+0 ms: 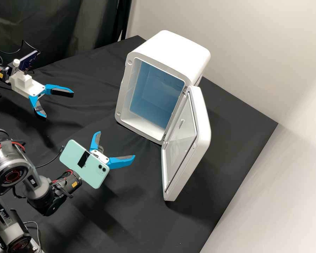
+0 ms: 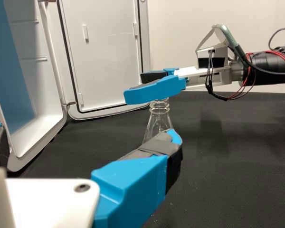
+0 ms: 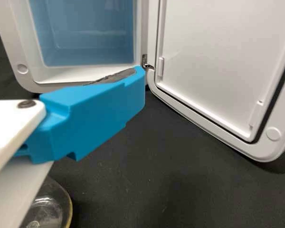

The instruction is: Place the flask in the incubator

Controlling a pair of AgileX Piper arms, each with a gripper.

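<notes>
The clear flask (image 2: 159, 124) is standing upright on the black counter (image 1: 231, 116), out in front of the incubator (image 1: 172, 49) and not yet inside it; the right pincer (image 1: 115, 146) is hovering just over the flask's mouth with its blue fingers spread wide and gripping nothing; it is probably sitting there to line up on the narrow neck, which looks like the easiest part to pinch, though I cannot tell whether a finger is touching the glass. The incubator's door (image 1: 196, 140) is hanging swung right out from its hinge beside the opening, baring the blue chamber so that the flask could be carried straight in with nothing in the way; the grasp itself is looking like the step in hand. The left pincer (image 1: 58, 104) is hanging well apart from both flask and incubator, likewise gaping wide and empty, probably standing off so as to leave the other arm's path clear.
</notes>
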